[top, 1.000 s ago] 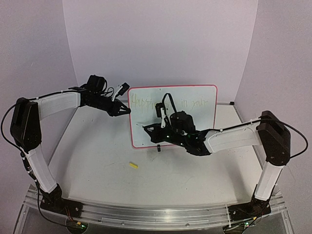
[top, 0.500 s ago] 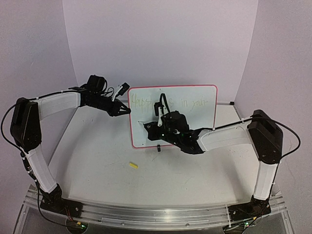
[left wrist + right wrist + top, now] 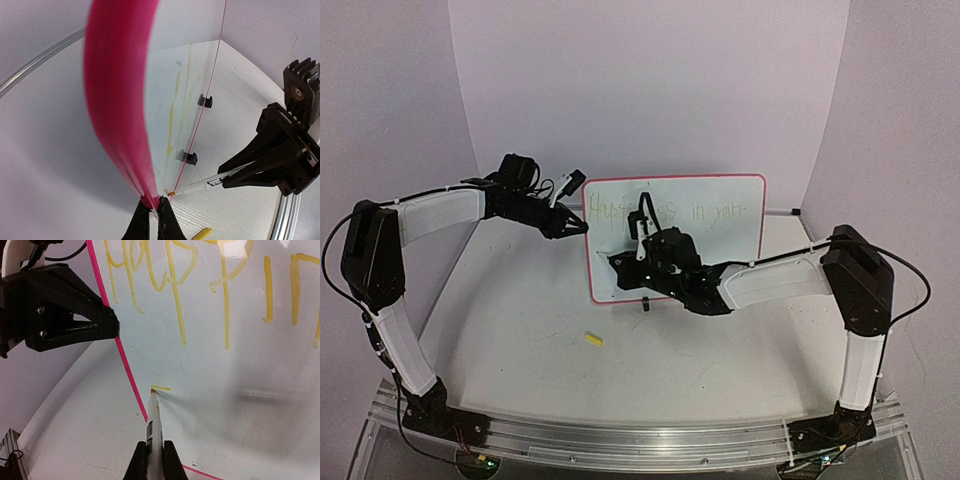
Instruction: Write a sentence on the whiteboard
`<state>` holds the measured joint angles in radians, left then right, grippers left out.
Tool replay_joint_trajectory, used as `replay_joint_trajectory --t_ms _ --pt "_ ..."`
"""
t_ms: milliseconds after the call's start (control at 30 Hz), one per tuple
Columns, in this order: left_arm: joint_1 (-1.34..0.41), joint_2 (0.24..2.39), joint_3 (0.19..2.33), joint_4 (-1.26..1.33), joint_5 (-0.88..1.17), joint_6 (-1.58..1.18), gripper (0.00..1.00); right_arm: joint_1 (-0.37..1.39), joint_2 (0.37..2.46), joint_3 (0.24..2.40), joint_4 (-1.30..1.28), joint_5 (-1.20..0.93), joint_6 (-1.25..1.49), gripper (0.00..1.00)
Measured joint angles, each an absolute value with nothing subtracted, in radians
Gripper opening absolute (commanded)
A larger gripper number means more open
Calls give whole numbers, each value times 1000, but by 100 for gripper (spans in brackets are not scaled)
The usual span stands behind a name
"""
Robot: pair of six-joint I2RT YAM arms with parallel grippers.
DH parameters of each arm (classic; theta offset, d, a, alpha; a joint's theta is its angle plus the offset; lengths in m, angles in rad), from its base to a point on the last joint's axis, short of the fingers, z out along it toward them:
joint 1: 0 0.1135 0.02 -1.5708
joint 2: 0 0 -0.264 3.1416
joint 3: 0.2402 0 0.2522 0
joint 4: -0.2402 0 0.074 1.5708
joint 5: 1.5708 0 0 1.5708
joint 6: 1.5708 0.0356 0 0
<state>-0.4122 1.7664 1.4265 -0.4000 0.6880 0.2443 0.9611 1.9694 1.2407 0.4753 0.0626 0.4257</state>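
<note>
Whiteboard (image 3: 720, 262): stood upright on two black clip feet (image 3: 187, 157) near the back of the counter (image 3: 520, 320), its face turned toward the arms. A thin pink border is seen around it.
Sentence (image 3: 175, 295): faint yellow-green handwriting along the top of the board — "Happ" and "in your" can be read. The middle is hidden behind the right arm in the overhead view. A short separate stroke is seen lower down, near the left edge.
Left fingers (image 3: 144, 224): closed tight on the board's left border, which is pinched between them.
Right fingers (image 3: 142, 460): closed around a marker (image 3: 155, 425), which is held low in front of the board.
Marker: a white barrel — its tip is touching the board at the short lower stroke.
Yellow piece (image 3: 593, 340): small, laid on the counter in front of the board, apart from both arms.
</note>
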Motion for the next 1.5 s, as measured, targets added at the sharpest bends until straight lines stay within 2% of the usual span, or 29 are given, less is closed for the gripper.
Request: replay_joint_trajectory --t_ms 967,1500 --pt "-413 1766 1427 -400 687 244 0 968 1964 1190 460 89 436 0" --pt "-413 1766 1426 -400 688 244 0 958 1856 1128 496 91 392 0"
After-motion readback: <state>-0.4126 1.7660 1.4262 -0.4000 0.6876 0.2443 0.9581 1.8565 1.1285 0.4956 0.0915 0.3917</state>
